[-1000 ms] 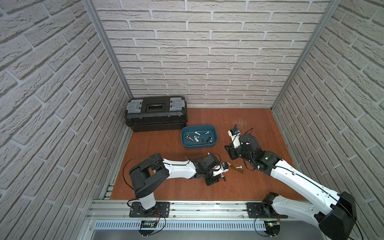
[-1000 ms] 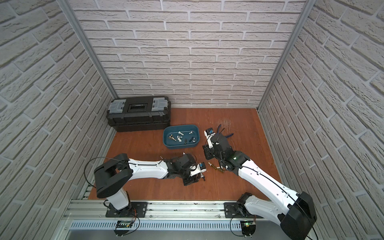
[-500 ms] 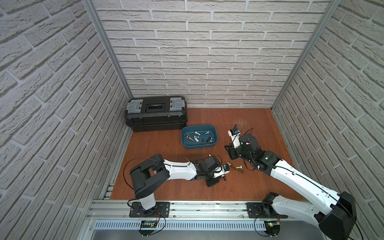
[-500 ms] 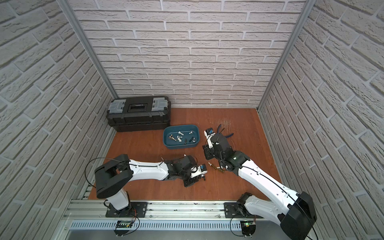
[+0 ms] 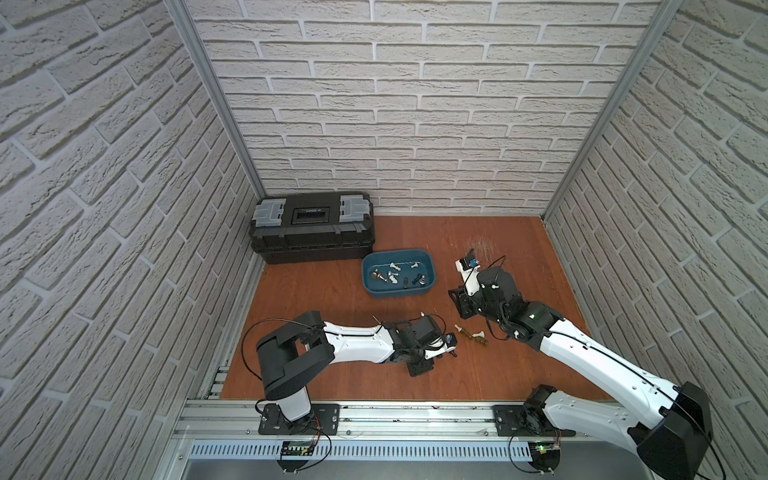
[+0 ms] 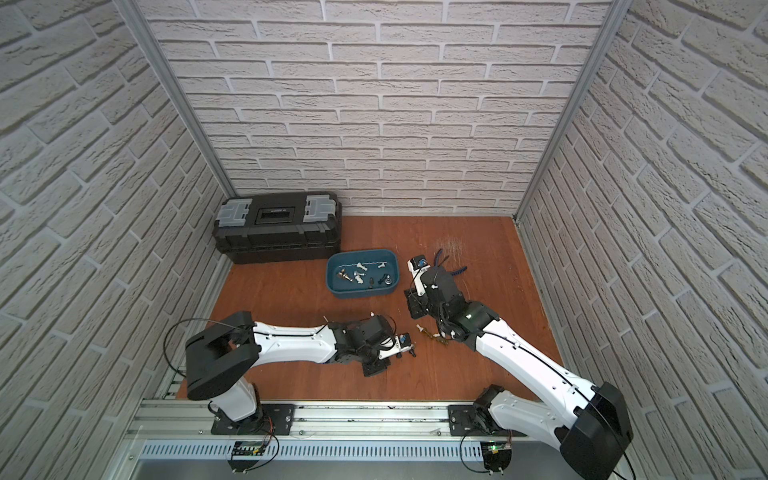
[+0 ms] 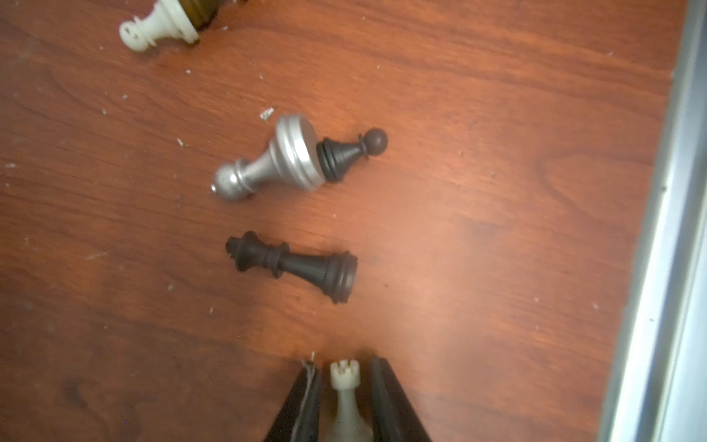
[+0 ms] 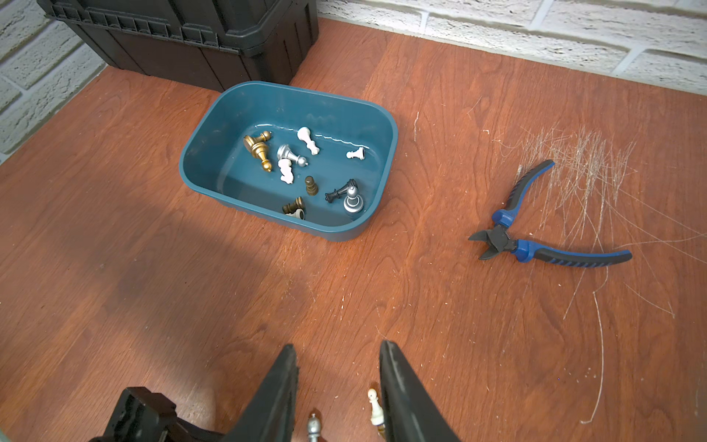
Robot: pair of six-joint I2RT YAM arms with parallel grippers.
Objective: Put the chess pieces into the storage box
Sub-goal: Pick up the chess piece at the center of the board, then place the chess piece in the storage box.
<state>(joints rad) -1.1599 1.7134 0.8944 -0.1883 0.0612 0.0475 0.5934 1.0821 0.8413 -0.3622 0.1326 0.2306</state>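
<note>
While the left gripper [image 7: 341,362] sits low at the front of the wooden table [image 7: 497,191], its jaws are pinched in narrow on a white rook [image 7: 345,377] — the piece lies lengthwise between the black fingers [image 7: 386,398], its crenellated head poking out past the tips. Just beyond, a black queen [image 7: 294,266] lies flat on its side, and past that a silver bishop [image 7: 275,160] is tipped over with a black pawn [image 7: 348,151] touching its base. Further on, a white piece [image 7: 157,26] rests against a brown one at the frame's edge. Over to the right gripper [image 8: 337,344]: jaws part-way open, nothing between them, poised above the table, with a silver-topped piece [image 8: 313,423] and a white pawn [image 8: 373,405] showing in the gap below. Behind that stands the storage box [image 8: 237,111], the teal tub flat on the table, holding roughly ten chess pieces [image 8: 290,155] — gold, silver, white, black and bronze, most of them tumbled on their sides, a silver one upright in the near corner. Well off to one side lie the blue-handled pliers [image 8: 505,233], handles spread, beside a patch of loose thin strands. Right at the back, the black toolbox [image 5: 311,232] sits closed against the brick wall, just behind the tub.
</note>
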